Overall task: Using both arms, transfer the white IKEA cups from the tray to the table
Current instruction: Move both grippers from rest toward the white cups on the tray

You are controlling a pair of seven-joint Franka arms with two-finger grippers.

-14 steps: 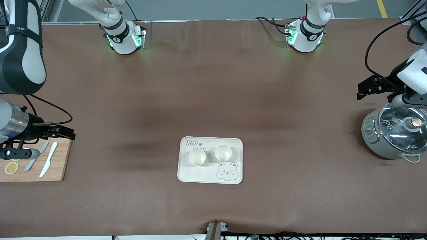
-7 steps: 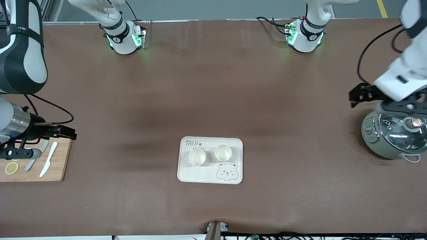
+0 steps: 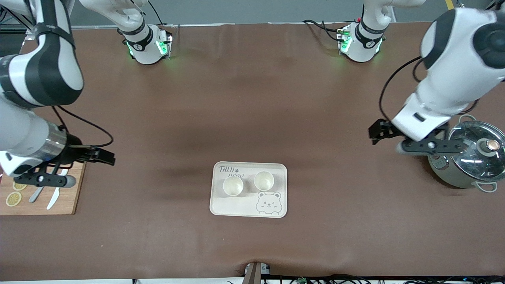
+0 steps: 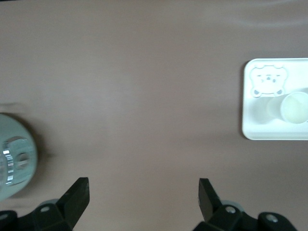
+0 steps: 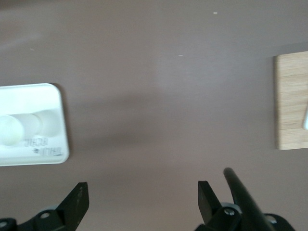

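Front view
Cups: two white IKEA cups, one [image 3: 233,185] and the other [image 3: 264,180], stand upright side by side on the tray [image 3: 225,207] at lower centre of the frame, close together; whether they touch is hard to tell.
Tray: bear print in its lower right corner, lettering at its upper left.
Left gripper [image 3: 376,132]: at the right of the frame, up over bare table [image 3: 252,98] beside the pot [image 3: 469,159] with its glass lid; well apart from the tray.
Right gripper [image 3: 103,156]: at the left of the frame, over bare table just past the edge of the cutting board [image 3: 67,197], which carries a knife [image 3: 53,199] and lemon slices [image 3: 13,198].

Left wrist view
Left gripper [image 4: 143,195]: fingers spread wide, nothing between them, brown table below.
Tray [image 4: 250,120]: at the right edge of the frame, one cup's rim [image 4: 294,108] plain, the second out of view.
Pot [image 4: 14,163]: at the left edge.

Right wrist view
Right gripper [image 5: 143,195]: fingers spread wide and empty.
Tray [image 5: 53,110]: at the left edge, with a cup [image 5: 9,130] on it.
Cutting board [image 5: 291,101]: at the right edge.
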